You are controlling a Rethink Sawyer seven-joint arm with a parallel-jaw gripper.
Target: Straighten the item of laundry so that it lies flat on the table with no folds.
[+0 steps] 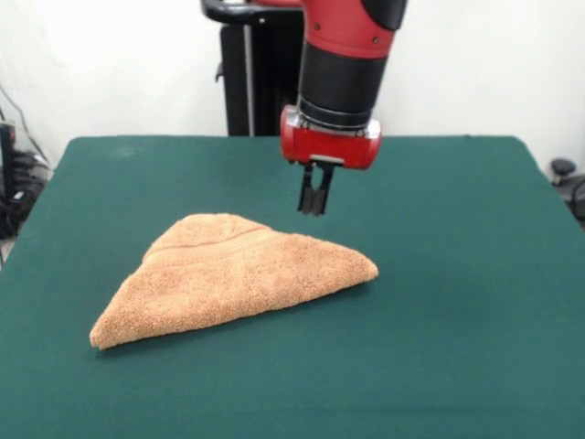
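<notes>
Hovering gripper, fingers nearly together and holding nothing, above table just behind towel lying folded into a triangle mid-table; unfolding apparently not begun, needing descent onto a top-layer corner.

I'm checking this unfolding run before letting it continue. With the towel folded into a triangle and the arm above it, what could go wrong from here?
1. The towel lies doubled over in a triangle; a pinch may catch both layers and drag the whole piece instead of opening it.
2. The end effector hangs shut above the table beyond the towel's far edge; descending there, it would likely miss the cloth.
</notes>
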